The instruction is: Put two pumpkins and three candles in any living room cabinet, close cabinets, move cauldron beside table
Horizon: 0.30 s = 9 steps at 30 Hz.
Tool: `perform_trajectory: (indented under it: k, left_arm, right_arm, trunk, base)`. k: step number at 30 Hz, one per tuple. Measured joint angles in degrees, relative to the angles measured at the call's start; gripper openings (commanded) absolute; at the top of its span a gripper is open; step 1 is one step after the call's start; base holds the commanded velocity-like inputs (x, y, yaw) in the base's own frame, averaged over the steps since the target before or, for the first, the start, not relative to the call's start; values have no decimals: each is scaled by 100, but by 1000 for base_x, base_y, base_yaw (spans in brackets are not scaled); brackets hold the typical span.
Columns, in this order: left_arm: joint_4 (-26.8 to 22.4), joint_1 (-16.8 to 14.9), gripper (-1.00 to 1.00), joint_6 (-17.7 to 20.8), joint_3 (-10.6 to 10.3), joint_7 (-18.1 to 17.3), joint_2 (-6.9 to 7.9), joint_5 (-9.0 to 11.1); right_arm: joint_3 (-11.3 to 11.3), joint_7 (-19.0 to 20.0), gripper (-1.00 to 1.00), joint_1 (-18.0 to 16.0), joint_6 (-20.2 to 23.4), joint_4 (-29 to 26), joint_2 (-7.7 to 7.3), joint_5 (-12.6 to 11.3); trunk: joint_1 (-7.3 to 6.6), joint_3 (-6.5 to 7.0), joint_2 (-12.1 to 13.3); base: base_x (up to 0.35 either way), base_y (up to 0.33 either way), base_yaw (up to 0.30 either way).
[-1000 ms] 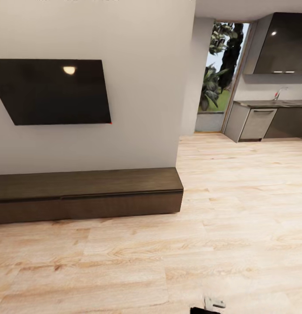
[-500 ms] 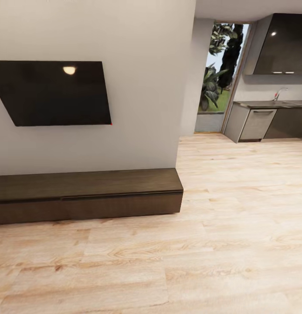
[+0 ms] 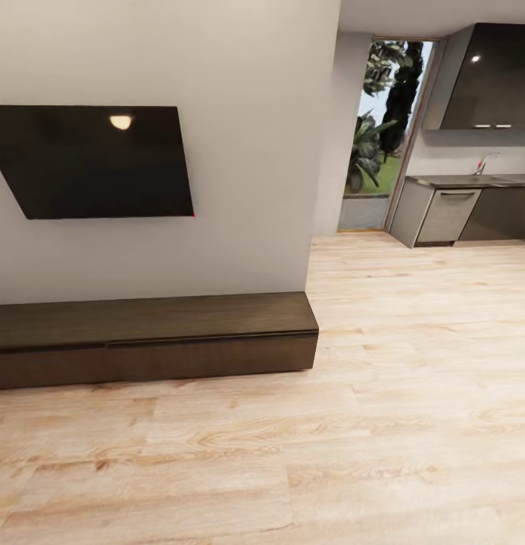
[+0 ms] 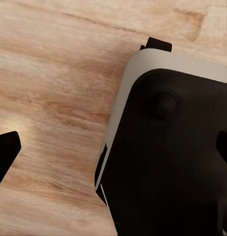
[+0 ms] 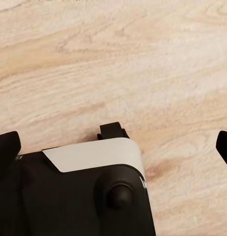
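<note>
Looking down through my left wrist camera, I see the left gripper (image 4: pixel 113 147) pointed at the floor with its two dark fingertips spread wide, one at each edge of the picture, and nothing between them. Below it sits the robot's base (image 4: pixel 167 157), a rounded black shell with a pale grey rim and a small round knob on top. The right gripper (image 5: pixel 113 147) hangs the same way, its fingertips far apart and empty, over another corner of that base (image 5: pixel 84 196), where a grey band curves around glossy black plastic.

From the head camera, the cabinet (image 3: pixel 152 341) lies ahead and to the left: a long, low, dark-brown wooden unit set against the white wall, its plain drawer fronts flush and shut, with a thin seam running below the top. Above it hangs a flat black television (image 3: pixel 95 160) with a lamp's reflection on its screen. The floor (image 3: pixel 383 424) is pale oak planking with visible grain. Farther right, past a glazed doorway (image 3: pixel 379 136) with greenery outside, stand dark-grey kitchen cupboards (image 3: pixel 493 76) and a counter with a tap (image 3: pixel 485 161).
</note>
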Motion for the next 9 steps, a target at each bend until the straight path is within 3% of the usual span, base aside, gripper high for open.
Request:
perform_trajectory:
  k: [9]
  left_arm:
    - [-1,0,100,-1,-5,0,20,-23]
  right_arm:
    - [-10,3,100,0,0,-5,-10,-11]
  trunk:
    - [0,0,0]
  base:
    - [0,0,0]
